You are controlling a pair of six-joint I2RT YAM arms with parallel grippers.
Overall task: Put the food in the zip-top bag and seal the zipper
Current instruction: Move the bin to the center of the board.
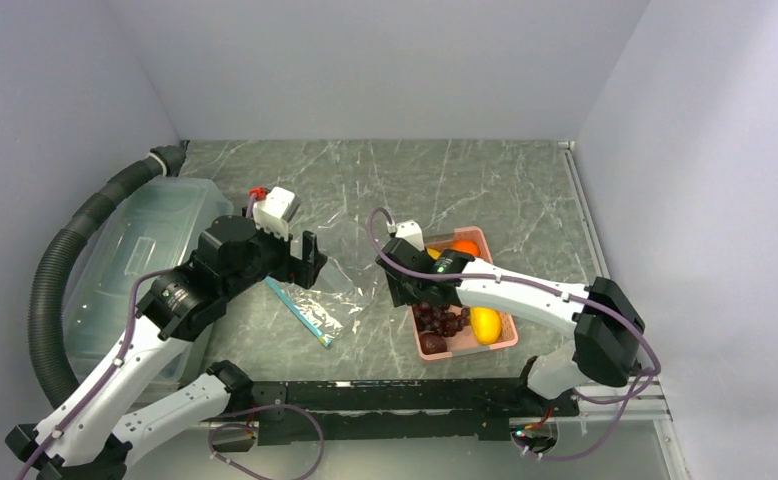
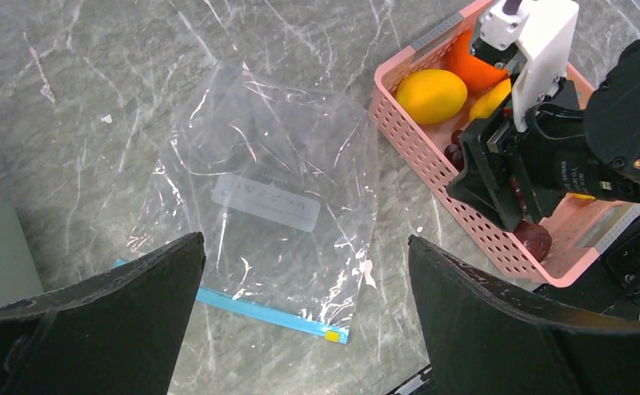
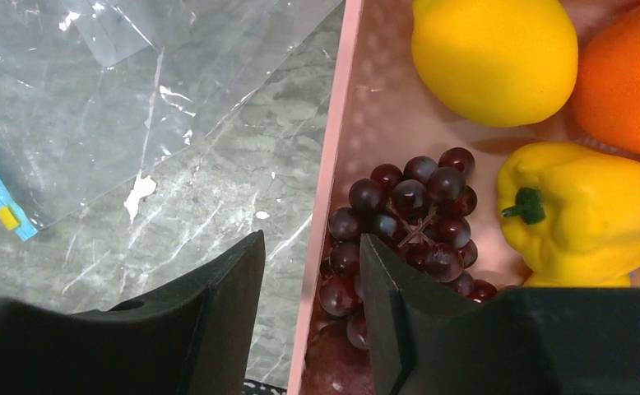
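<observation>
Bin (image 1: 130,265): far left on your table, lid on. You cannot tell its contents through the cloudy wall.
Left gripper (image 2: 304,245): your fingers are spread wide above the bag and hold nothing.
Bag (image 2: 267,206): one, lying flat on the table between the bin and the basket. The marble shows straight through it.
Zipper (image 2: 243,306): along the bag's near edge. You cannot tell whether it is sealed.
Right gripper (image 3: 310,245): your fingers are narrowly parted astride the basket's left wall, one outside it and one over the grapes, gripping nothing.
Basket (image 3: 333,164): one, just right of the bag, holding all the food you can see.
Food count: one lemon (image 3: 493,58), one grape bunch (image 3: 407,222), one pepper (image 3: 588,214), one orange (image 3: 629,82), one dark red round piece and one more yellow piece, six pieces packed close together.
</observation>
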